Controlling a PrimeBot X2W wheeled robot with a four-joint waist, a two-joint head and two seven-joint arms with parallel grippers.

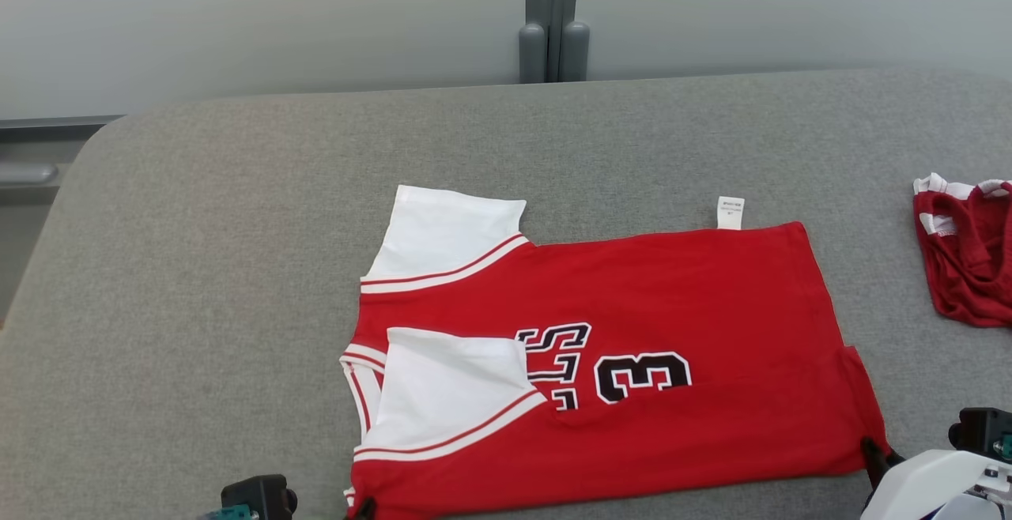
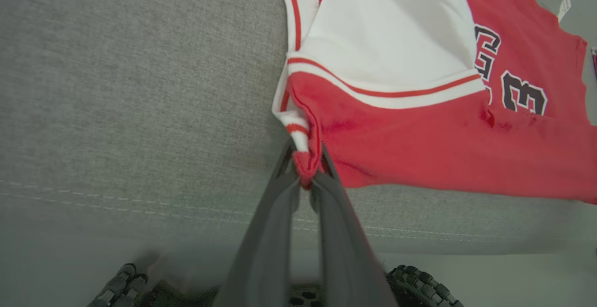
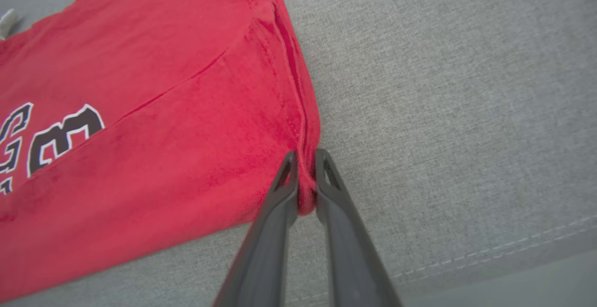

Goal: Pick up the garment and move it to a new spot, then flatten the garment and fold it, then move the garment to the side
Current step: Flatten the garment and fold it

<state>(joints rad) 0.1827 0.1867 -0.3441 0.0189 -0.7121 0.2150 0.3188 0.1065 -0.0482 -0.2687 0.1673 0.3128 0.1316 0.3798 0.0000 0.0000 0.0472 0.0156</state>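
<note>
grey padded surface (image 1: pixel 198 227) carries the red jersey (image 1: pixel 672 291), lying flat by the near edge, its near white sleeve (image 1: pixel 451 386) folded in. left gripper (image 2: pixel 308 169) is clenched on the near left corner, right gripper (image 3: pixel 306 181) clenched on the near right hem corner. both bites look thin; an uneven lift could slip a corner free, or flip the tucked sleeve open.
</note>
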